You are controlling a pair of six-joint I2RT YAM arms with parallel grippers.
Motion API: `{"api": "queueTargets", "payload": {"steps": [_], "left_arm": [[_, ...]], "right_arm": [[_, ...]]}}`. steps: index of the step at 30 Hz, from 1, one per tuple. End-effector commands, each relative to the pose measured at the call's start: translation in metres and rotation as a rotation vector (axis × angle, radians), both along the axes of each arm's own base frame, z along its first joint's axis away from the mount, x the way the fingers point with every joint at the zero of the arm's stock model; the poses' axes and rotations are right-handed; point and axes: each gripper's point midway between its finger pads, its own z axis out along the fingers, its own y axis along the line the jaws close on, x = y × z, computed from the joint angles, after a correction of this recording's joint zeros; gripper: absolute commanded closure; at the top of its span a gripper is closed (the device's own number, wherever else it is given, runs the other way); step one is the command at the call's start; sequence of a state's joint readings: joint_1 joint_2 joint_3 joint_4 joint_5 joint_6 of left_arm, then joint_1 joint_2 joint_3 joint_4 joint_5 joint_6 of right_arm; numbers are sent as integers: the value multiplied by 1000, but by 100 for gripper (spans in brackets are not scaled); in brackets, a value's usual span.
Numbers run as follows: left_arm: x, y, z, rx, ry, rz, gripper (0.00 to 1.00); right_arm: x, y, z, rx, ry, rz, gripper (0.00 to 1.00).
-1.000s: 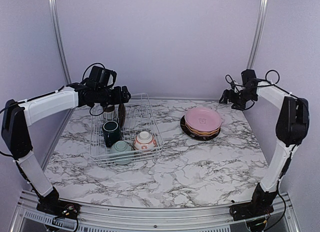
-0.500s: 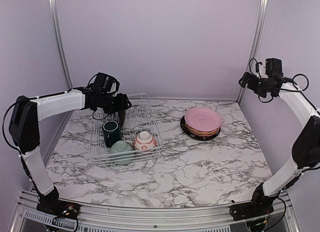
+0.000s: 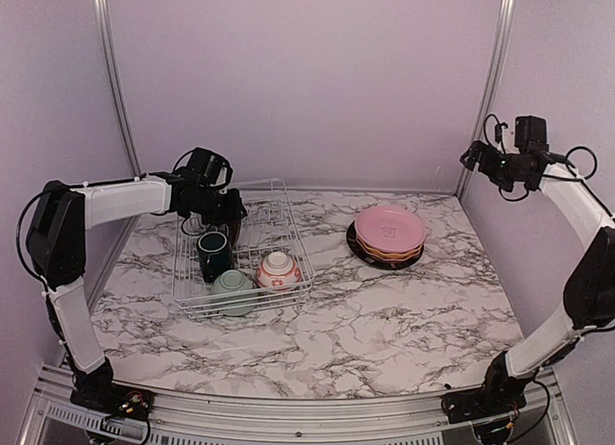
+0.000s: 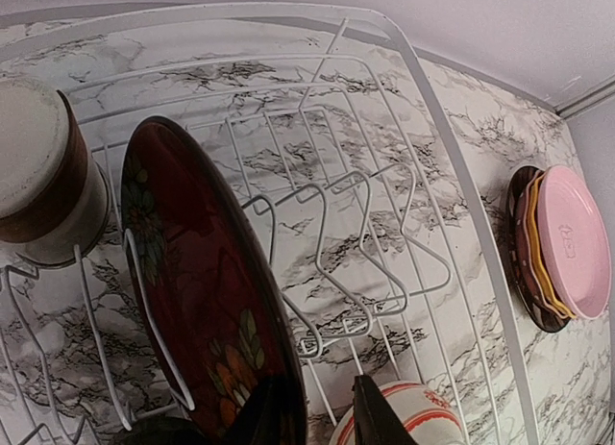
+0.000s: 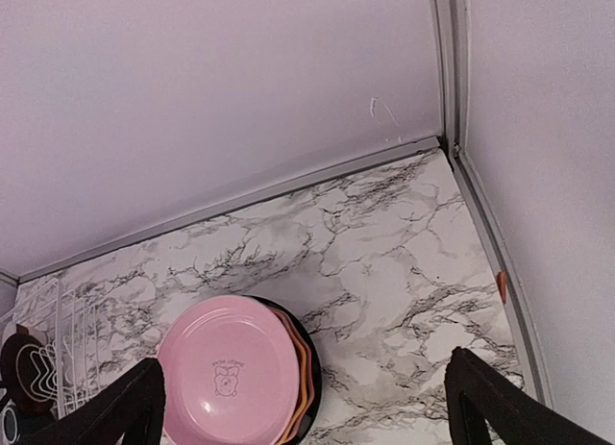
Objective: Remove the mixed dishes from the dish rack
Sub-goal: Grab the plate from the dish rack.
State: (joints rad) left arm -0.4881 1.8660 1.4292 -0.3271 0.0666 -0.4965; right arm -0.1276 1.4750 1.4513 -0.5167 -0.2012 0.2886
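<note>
Left wrist view: left gripper (image 4: 322,421), fingers drawn close at the rim of the red floral plate (image 4: 202,301), which stands upright in the rack (image 4: 423,99) just left of them; whether they grasp it cannot be told. Right wrist view: right gripper (image 5: 303,405), fingers spread wide and holding nothing, stacked plates (image 5: 231,373) below and between them.

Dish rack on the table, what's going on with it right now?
The left gripper is at the floral red plate standing in the dish rack, jaws apart at its rim, not clearly clamped. The right gripper hangs open and empty near the far right corner. Other plates are stacked on the table.
</note>
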Motion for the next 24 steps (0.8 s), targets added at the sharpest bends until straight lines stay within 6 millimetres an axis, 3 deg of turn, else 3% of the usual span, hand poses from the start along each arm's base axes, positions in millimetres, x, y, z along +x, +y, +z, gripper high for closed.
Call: {"api": "queueTargets", "payload": {"steps": [1,8,15,24], "left_arm": [[3,5,-4,36,2,0,79],[4,5,14,29,-35,-7,100],[5,1,55,-9,-118,-27,100],[2,-3,115,-53,-241,-74,100]], "right_arm": [[3,20,12,78,-33,98,2],[10,28,10,120,-34,135,2],[14,30,5,149,-32,140,2],[22,58,-6,248,-2,291,2]]}}
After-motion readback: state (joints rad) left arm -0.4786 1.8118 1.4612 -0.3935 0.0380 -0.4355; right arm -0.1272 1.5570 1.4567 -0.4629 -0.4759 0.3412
